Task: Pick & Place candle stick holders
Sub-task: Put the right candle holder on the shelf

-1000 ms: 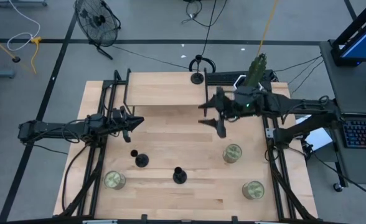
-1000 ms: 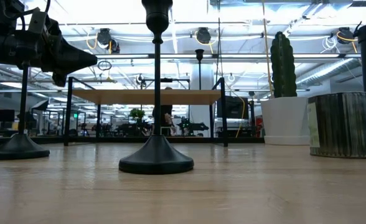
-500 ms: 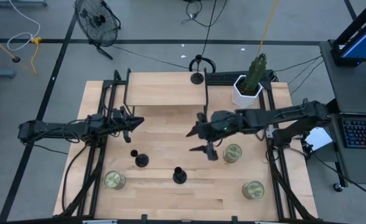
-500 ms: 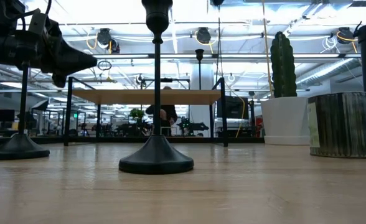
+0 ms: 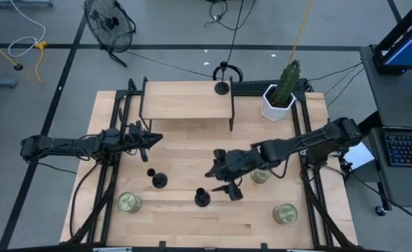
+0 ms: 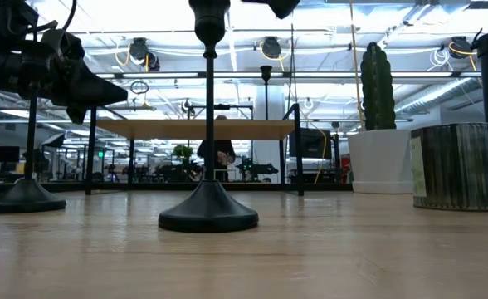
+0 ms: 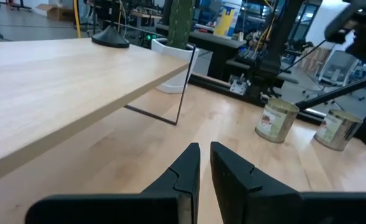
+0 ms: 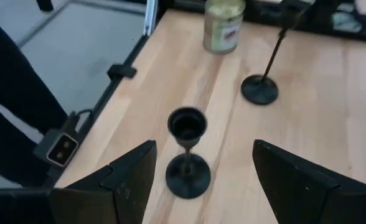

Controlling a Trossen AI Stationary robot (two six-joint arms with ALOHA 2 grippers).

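on the pale wooden table (image 5: 192, 217) stand three round tins with green labels: one near the front left corner (image 5: 129, 203), one at the front right (image 5: 285, 213), and one (image 5: 261, 175) partly covered by the right arm. a white pot with a tall green cactus (image 5: 279, 98) sits at the back right, beside a low wooden shelf on black legs (image 5: 185, 101). two small matte-black candlestick holders stand upright in the front middle of the table, one (image 5: 159, 180) to the left and one (image 5: 202, 198) just ahead of the right gripper (image 5: 223, 180); a third (image 5: 222, 85) stands on the shelf's back edge. the right gripper's jaws are spread wide and hold nothing, and in the right wrist view the nearer holder (image 8: 187, 155) sits between the two fingers but apart from them. nothing stands between the gripper and that holder. a second ago the right gripper was up by the cactus pot; it has since swung forward and left across the table to this holder. the left gripper (image 5: 150, 138) has sunk slightly, hanging over the left middle of the table with its jaws closed on nothing. in the low view the right gripper is cut off at the top edge, and the left holder's cup is hidden behind the left arm.
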